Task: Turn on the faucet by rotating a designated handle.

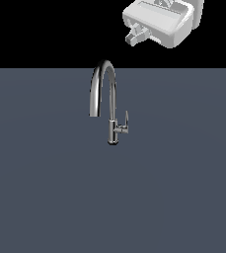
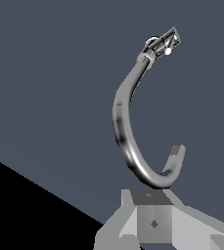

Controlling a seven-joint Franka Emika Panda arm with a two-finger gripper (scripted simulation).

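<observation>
Looking at: a setup shot, nothing touched yet as far as you can see.

Faucet [image 1: 109, 104]: stands upright just above the middle of the exterior view on a flat grey surface [image 1: 45, 197]. The arched spout curls over toward the exterior view's left and the dark ring sits at the foot.

Handle [image 1: 125, 124]: small flat blade on a short stub, sticking out of the lower body toward the exterior view's right, blade pointing up. That's your target, not the spout.

Handle from the wrist: it shows up tiny at the far end of the faucet [image 2: 163, 45], too small to read its angle.

Gripper [image 1: 136, 34]: parked in the upper right of the exterior frame, well above the faucet and well apart from it. In the wrist view its grey body [image 2: 153, 222] fills the lower edge.

Fingers: honestly can't tell if they're apart or together. The tips aren't clearly shown in either view.

Why it sits there: my guess is a high start gives you a clear look down the spout before dropping in beside it.

What's next, probably: you come down on the handle side, dodging the arch, then push the blade round.

Risk: bumping the spout on the way down.
</observation>
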